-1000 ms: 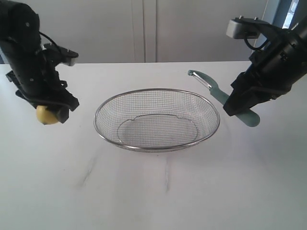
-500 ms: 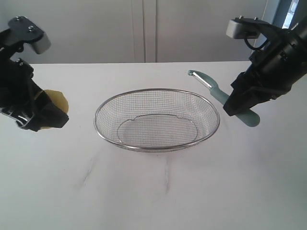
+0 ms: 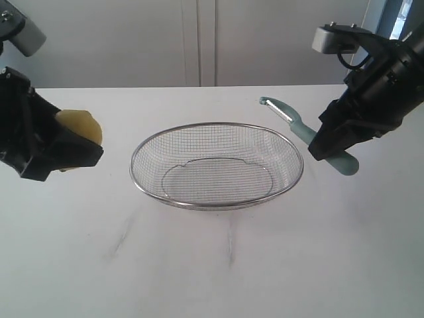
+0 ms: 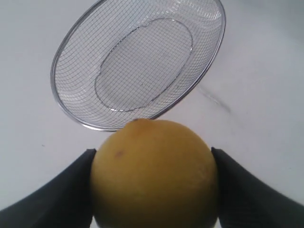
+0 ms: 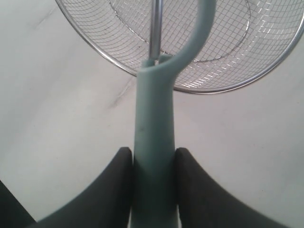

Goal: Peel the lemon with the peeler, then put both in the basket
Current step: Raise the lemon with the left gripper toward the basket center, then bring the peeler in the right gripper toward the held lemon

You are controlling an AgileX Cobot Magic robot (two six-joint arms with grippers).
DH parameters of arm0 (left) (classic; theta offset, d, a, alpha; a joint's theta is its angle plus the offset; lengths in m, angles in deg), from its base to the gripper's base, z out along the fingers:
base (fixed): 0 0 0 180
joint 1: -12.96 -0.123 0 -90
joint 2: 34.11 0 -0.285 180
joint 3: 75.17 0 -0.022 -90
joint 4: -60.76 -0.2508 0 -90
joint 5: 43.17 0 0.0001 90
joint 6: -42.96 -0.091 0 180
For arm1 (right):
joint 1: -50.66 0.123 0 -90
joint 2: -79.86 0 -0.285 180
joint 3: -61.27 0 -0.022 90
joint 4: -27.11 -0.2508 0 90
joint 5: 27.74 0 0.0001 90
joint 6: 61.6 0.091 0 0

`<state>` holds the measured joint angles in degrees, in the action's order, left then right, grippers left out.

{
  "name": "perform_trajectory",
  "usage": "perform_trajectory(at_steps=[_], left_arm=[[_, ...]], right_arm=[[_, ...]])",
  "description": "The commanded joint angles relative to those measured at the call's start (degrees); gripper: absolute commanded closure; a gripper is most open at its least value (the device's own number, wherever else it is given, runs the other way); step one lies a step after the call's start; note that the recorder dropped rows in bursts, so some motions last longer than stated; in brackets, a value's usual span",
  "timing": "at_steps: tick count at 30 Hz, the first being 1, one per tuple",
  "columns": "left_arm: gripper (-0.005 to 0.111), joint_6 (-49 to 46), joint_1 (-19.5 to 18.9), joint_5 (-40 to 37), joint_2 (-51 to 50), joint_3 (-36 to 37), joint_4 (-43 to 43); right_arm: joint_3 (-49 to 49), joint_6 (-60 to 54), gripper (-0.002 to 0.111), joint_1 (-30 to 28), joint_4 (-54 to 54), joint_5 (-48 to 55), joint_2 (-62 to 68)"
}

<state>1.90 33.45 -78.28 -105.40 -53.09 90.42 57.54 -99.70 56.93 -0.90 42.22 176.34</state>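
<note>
My left gripper (image 3: 76, 142) is shut on the yellow lemon (image 3: 82, 126), held above the table to the left of the basket (image 3: 216, 202). The left wrist view shows the lemon (image 4: 154, 173) pressed between both black fingers (image 4: 61, 190), with the wire basket (image 4: 66, 109) beyond it. On the right of the basket my right gripper (image 3: 324, 147) is shut on the peeler (image 3: 299, 129) by its pale teal handle. Its metal blade head points up and left over the basket's right rim. In the right wrist view the handle (image 5: 154, 142) runs straight out between the fingers (image 5: 116, 180).
The silver mesh basket (image 5: 85, 40) holds nothing and sits mid-table on a white top (image 3: 218, 265). Pale cabinet doors (image 3: 199, 40) close off the back. Faint dark scuffs mark the table in front of the basket.
The left arm has turned and swung, bringing the lemon up and toward the basket; the lemon now faces right. The right arm and peeler have not moved.
</note>
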Motion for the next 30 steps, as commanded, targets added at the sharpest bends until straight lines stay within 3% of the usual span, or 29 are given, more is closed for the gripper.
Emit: perform_trajectory(at_steps=[1, 6, 9, 17, 30], left_arm=[[0.106, -10.01, 0.18, -0.37, 0.68, 1.08, 8.96], [0.106, -30.06, 0.27, -0.50, 0.68, 3.25, 19.50], [0.106, -36.16, 0.27, -1.43, 0.68, 3.70, 22.02], [0.106, -38.93, 0.27, -1.78, 0.68, 3.70, 26.87], [0.106, -39.91, 0.27, -1.47, 0.68, 3.70, 26.87]], right_arm=[[-0.22, -0.59, 0.108, -0.04, -0.39, 0.00, -0.49], [-0.22, -0.59, 0.108, -0.04, -0.39, -0.77, -0.49], [-0.22, -0.59, 0.108, -0.04, -0.39, -2.17, -0.49], [-0.22, 0.76, 0.108, -0.04, -2.45, -4.80, -0.49], [-0.22, 0.85, 0.108, -0.04, -10.83, -3.63, -0.49]])
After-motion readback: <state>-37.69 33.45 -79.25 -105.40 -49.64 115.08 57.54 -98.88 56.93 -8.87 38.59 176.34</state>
